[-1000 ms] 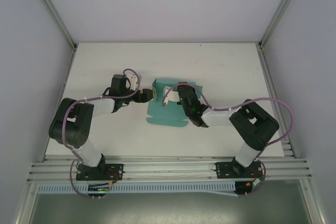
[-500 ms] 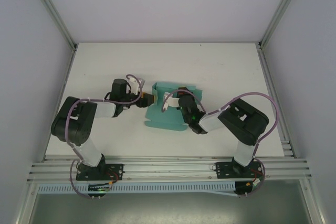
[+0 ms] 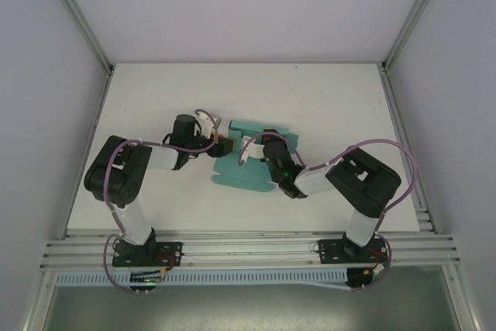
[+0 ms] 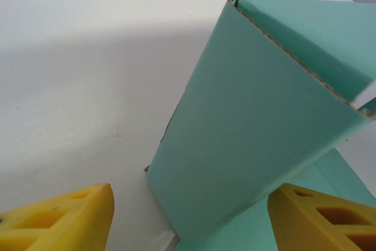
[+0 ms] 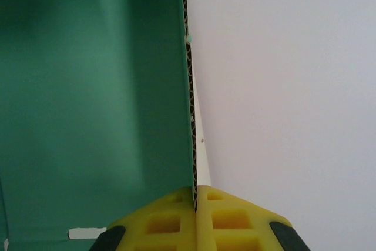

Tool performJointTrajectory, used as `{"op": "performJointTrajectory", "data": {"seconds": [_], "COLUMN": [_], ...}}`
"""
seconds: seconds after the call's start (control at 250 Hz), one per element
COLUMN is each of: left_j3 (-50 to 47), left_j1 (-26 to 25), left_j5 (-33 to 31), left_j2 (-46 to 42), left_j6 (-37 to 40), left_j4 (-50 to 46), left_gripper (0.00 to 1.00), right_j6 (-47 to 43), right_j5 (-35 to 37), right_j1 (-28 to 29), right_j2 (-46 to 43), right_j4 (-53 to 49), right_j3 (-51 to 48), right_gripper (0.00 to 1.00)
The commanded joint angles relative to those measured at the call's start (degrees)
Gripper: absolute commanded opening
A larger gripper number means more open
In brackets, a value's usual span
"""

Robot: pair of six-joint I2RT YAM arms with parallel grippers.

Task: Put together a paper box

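Two grippers work the paper box [image 3: 236, 174], which lies at mid-table. At left, the left gripper [image 4: 188, 221] is spread wide and grips nothing, with a raised side flap [image 4: 252, 116] just ahead between its fingers. At right, the right gripper [image 5: 195, 199] is clamped on the edge of an upright panel [image 5: 100, 116]. Recommended: hold that panel vertical while the left fingers press the flap along its crease. The white table [image 3: 333, 106] is smooth and matte, and pale enclosure walls [image 3: 248, 5] surround it.

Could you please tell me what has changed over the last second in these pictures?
The left gripper moved right, open, up to a raised flap of the paper box. The right gripper stayed shut on one of its upright walls; the box barely shifted.
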Motion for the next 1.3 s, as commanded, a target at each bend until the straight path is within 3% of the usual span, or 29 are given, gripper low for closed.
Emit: {"op": "performJointTrajectory", "data": {"seconds": [0.0, 0.308, 0.44, 0.588, 0.699, 0.887, 1.163, 1.299], "left_j3": [2.9, 5.0, 6.3, 7.9, 8.0, 10.5, 9.3, 9.6], "left_j1": [-0.5, -1.1, -1.8, -2.3, -2.7, -3.6, -5.3, -7.4], "left_j5": [-3.4, -4.8, -5.8, -6.3, -6.7, -10.8, -21.1, -28.3], "left_j2": [1.8, 3.2, 3.9, 4.5, 4.9, 6.4, 5.9, 6.1], "left_j6": [-0.3, -0.3, -0.3, 0.0, 0.1, 1.2, 1.9, 2.5], "left_j4": [1.7, 2.0, 1.8, 0.8, 1.6, -2.2, -5.7, -8.3], "left_gripper": [0.70, 0.72, 0.79, 0.75, 0.61, 0.46, 0.00, 0.00], "right_j6": [2.4, 4.9, 6.2, 7.0, 7.7, 8.7, 9.8, 10.6], "right_j5": [-1.1, -2.2, -2.4, -2.4, -2.4, -2.5, 0.9, 2.5], "right_j1": [1.3, 1.5, 1.5, 1.5, 1.6, 1.6, 1.4, 1.3], "right_j2": [-1.2, -1.0, -1.0, -0.8, -0.6, -1.0, -1.5, -1.1], "right_j4": [-3.3, -8.9, -11.1, -12.4, -13.3, -13.9, -13.9, -14.4], "right_j3": [1.0, 2.3, 2.8, 3.1, 3.3, 3.4, 4.3, 5.5], "right_gripper": [0.00, 0.00, 0.00, 0.00, 0.00, 0.00, 0.00, 0.00]}}
